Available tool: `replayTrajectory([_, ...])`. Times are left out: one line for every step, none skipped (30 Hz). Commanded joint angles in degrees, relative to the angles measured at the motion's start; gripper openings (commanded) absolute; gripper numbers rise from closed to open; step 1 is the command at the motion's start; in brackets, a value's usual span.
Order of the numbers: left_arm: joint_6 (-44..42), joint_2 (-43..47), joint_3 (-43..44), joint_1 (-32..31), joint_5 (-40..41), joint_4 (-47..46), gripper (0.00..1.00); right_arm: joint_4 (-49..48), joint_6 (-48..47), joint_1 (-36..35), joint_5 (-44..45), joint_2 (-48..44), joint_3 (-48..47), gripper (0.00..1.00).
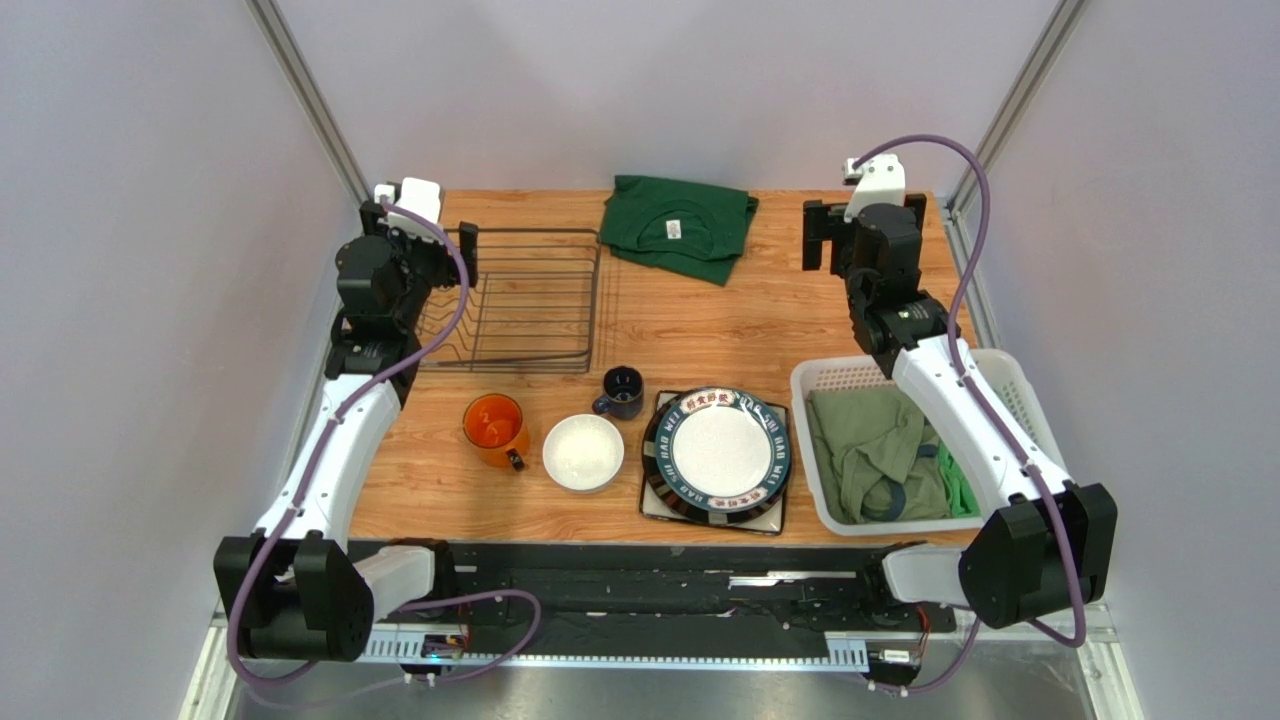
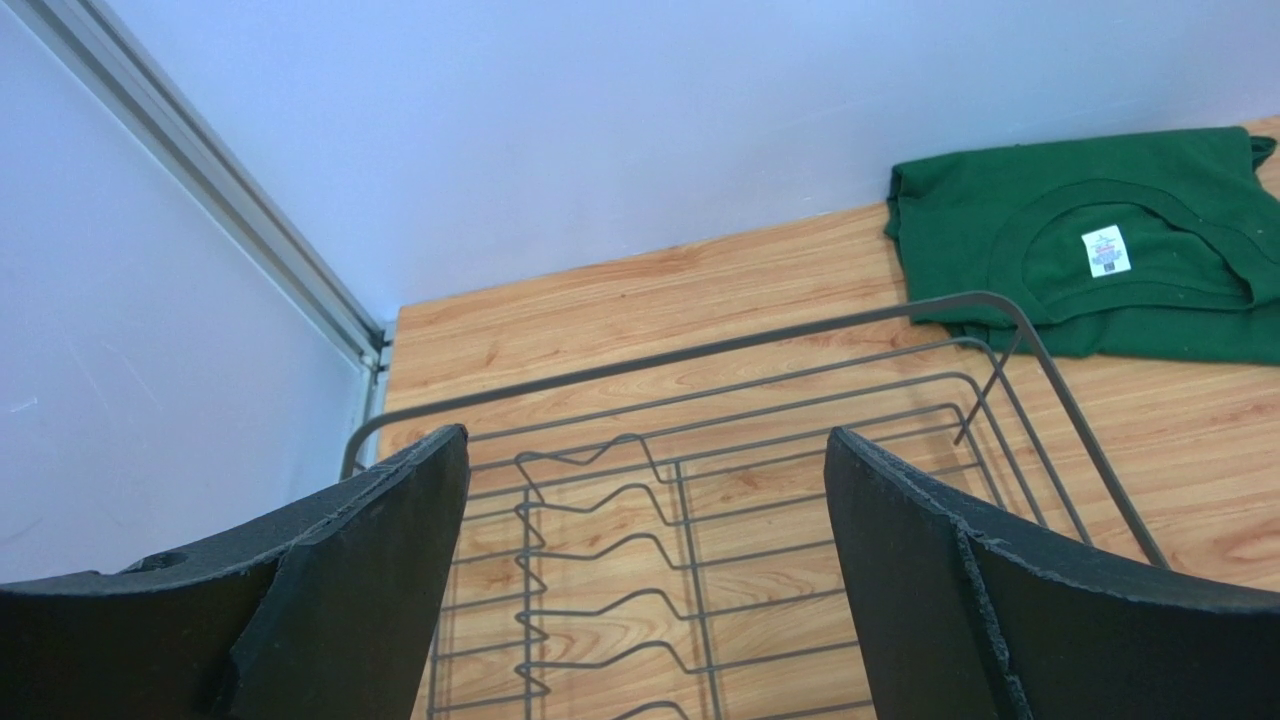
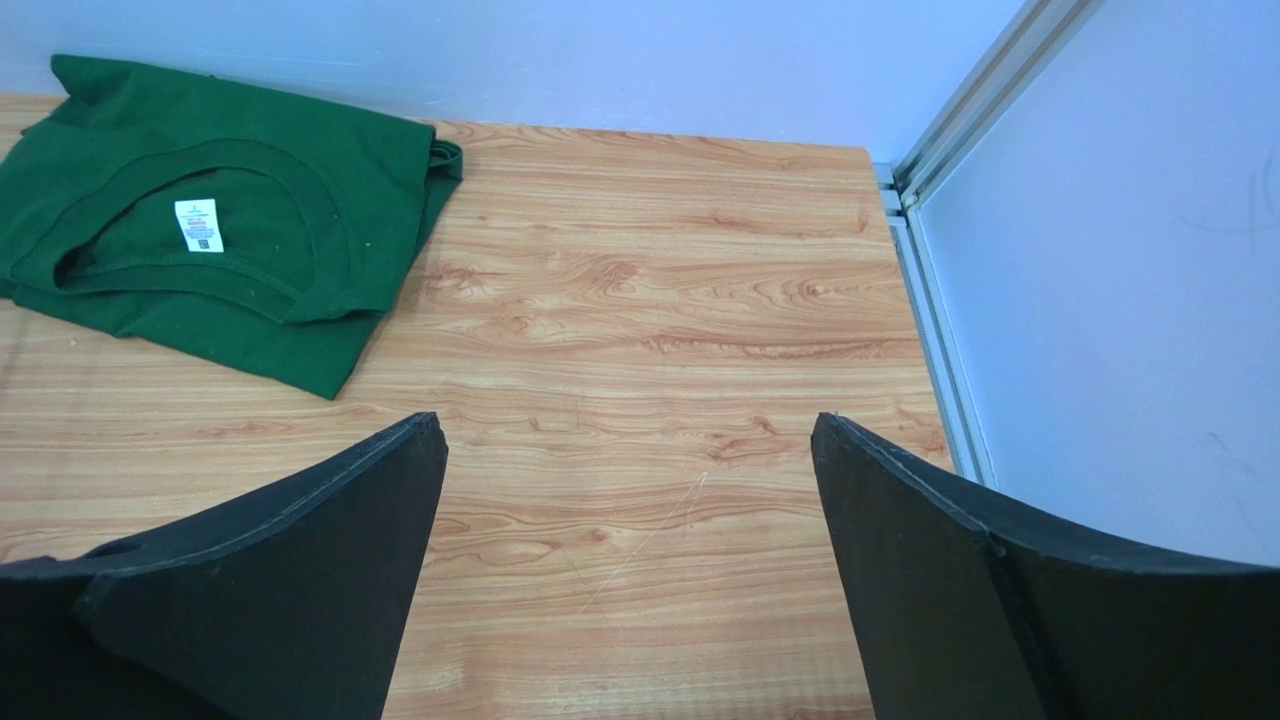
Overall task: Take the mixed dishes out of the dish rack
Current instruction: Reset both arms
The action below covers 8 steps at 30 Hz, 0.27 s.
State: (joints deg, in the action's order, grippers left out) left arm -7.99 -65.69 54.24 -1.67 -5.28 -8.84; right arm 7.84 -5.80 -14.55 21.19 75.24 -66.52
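Far left of the light wood-grain table [image 1: 706, 323]: rectangular dark metal wire dish rack [image 1: 526, 297], thin bars, only wood grain seen through them from the left wrist view.

Out of the rack, in a row along the near half of the table, left to right:
- orange mug [image 1: 493, 425], upright, handle toward the near right.
- small white bowl [image 1: 583, 452], upright, just beside the orange mug, apart from it.
- dark blue mug [image 1: 619, 393], upright, just behind the bowl and left of the plates.
- round blue-rimmed white-centred plate [image 1: 718, 450], lying flat on a larger dark round plate, itself on a square plate [image 1: 655, 507]; only the corners of the square one showing, colour and pattern not readable.

Left gripper [image 2: 646, 585]: above the rack's left end, pointing across the bars toward the far wall. Jaws wide apart, nothing between them but rack wire and table below.

Right gripper [image 3: 631, 585]: up over the far right corner of the table, well apart from the dishes. Jaws spread wide, holding nothing; bare wood under them.

Elsewhere:
- folded dark green T-shirt [image 1: 676, 225] with white neck label, flat at the far edge, between the two grippers, just right of the rack's far corner.
- white plastic slatted basket [image 1: 1004, 375] at the right edge, just beside the stacked plates, with crumpled olive-green cloth [image 1: 872, 450] inside; right forearm crossing above it.
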Motion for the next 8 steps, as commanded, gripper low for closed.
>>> replayTrajectory([1.05, 1.27, 0.08, 0.18, -0.43, -2.85, 0.96, -4.85, -1.05, -0.66, 1.14, -3.52, 0.87, 0.98])
replayTrajectory([0.96, 1.44, -0.01, 0.18, -0.35, -2.94, 0.96, -4.76, -0.97, -0.66, 1.22, -3.78, 0.95, 0.98])
replayTrajectory([0.78, 1.53, -0.01, 0.18, -0.26, -2.76, 0.96, -4.85, -0.96, -0.83, 1.13, -3.87, 0.96, 0.97])
replayTrajectory([0.87, 1.53, 0.08, 0.18, -0.17, -2.67, 0.96, -4.67, -0.96, -0.75, 0.87, -3.88, 0.87, 0.97])
replayTrajectory([0.87, 1.62, 0.08, 0.18, -0.08, -2.67, 0.96, -4.58, -0.96, -0.92, 0.78, -3.88, 0.87, 0.96])
replayTrajectory([0.78, 1.62, -0.01, 0.18, -0.17, -2.59, 0.96, -4.41, -0.96, -0.92, 0.87, -3.88, 0.78, 0.96])
replayTrajectory([0.87, 1.62, 0.08, 0.18, -0.08, -2.50, 0.96, -4.58, -1.05, -0.92, 0.61, -3.79, 0.95, 0.96])
replayTrajectory([0.87, 1.62, -0.01, 0.18, -0.08, -2.41, 0.96, -4.67, -1.23, -1.01, 0.52, -3.79, 1.04, 0.96])
